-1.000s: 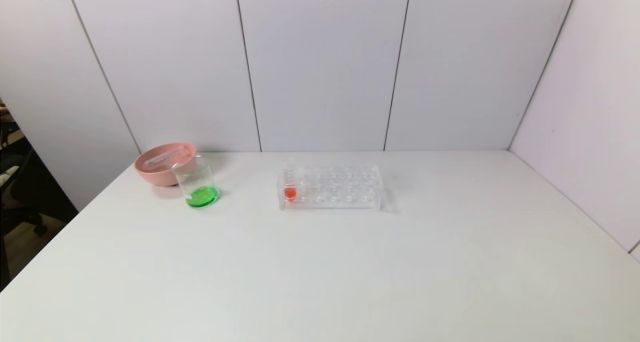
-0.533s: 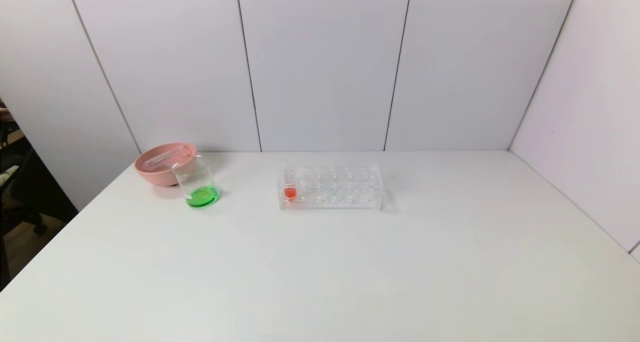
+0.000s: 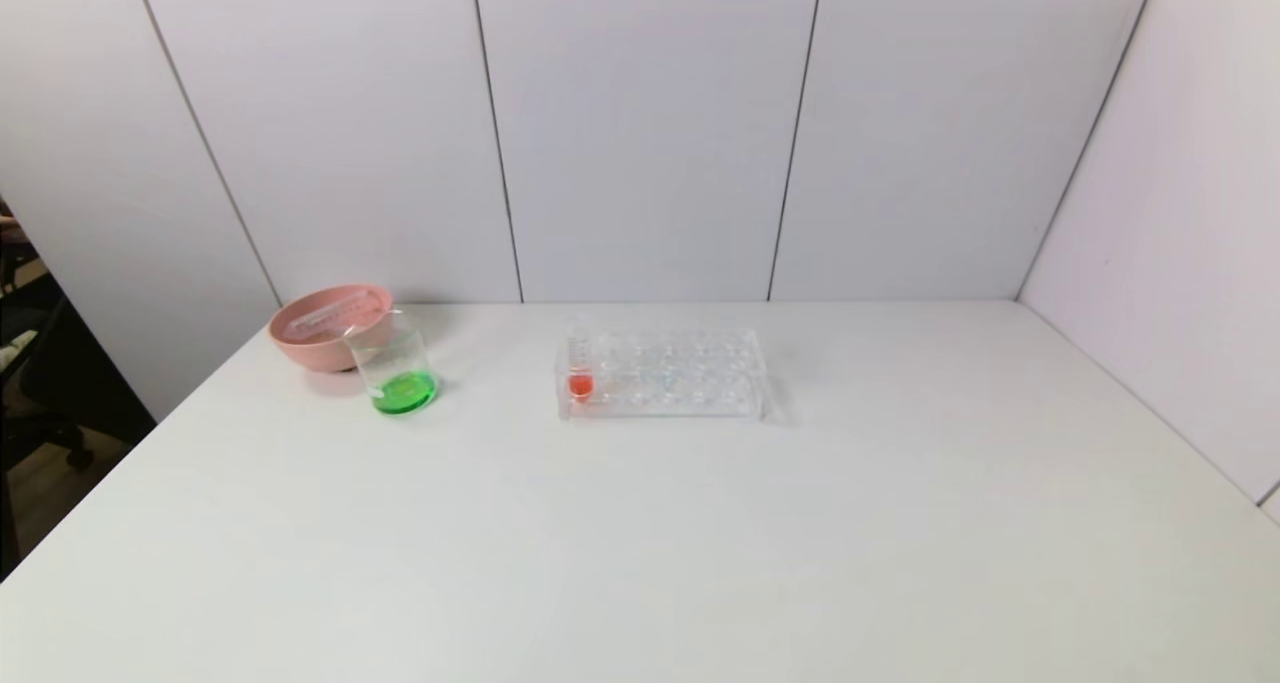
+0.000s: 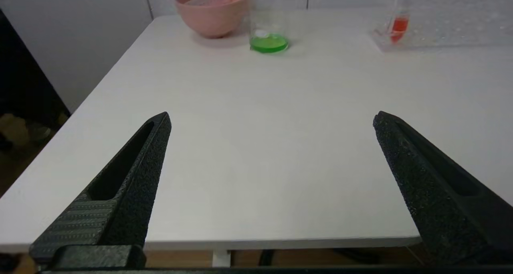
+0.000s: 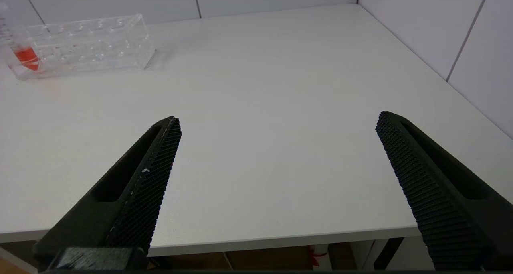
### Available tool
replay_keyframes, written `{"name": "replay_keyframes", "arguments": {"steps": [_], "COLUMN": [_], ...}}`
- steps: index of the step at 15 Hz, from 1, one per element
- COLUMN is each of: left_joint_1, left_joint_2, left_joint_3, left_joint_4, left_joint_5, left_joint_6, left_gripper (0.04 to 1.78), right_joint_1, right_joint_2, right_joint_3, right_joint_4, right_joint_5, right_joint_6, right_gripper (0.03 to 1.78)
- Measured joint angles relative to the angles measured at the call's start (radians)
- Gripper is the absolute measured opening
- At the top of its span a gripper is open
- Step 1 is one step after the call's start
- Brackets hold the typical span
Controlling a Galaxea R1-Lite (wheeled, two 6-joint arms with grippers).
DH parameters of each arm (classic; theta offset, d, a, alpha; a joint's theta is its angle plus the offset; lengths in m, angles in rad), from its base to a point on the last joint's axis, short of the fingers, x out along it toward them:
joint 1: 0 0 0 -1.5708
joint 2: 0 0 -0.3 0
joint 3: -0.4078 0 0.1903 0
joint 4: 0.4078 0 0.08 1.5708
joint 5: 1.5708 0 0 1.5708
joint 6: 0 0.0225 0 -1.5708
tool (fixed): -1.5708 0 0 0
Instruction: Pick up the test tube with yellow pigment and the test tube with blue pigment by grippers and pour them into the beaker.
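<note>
The beaker [image 3: 395, 368] stands at the back left of the white table and holds green liquid; it also shows in the left wrist view [image 4: 267, 29]. No tube with yellow or blue liquid is in view. Empty clear tubes lie in the pink bowl [image 3: 322, 331]. My left gripper [image 4: 271, 119] is open and empty, near the table's front edge on the left. My right gripper [image 5: 278, 119] is open and empty, near the front edge on the right. Neither gripper shows in the head view.
A clear tube rack [image 3: 662, 373] stands at mid-table toward the back, with one red-liquid tube [image 3: 580, 375] at its left end. White wall panels close the back and right sides. The table's left edge drops off beside the bowl.
</note>
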Motion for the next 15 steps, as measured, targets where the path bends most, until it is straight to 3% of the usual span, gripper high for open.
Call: {"name": "replay_keyframes", "arguments": {"steps": [3,15], "left_joint_1": [0.0,-0.001], "left_joint_2": [-0.002,-0.002], "left_joint_3": [0.004,0.005], "left_joint_4": [0.014,0.009], "left_joint_5": [0.017,0.016], "left_joint_6": [-0.1,-0.099], "left_gripper": [1.76,1.76], "right_joint_1": [0.0,-0.001], "right_joint_2": [0.0,0.0], "right_joint_3": [0.0,0.0], "right_joint_4": [0.0,-0.001], "right_joint_5": [0.0,0.0], "right_joint_6": [0.0,0.0], "right_gripper": [1.77,1.77]}}
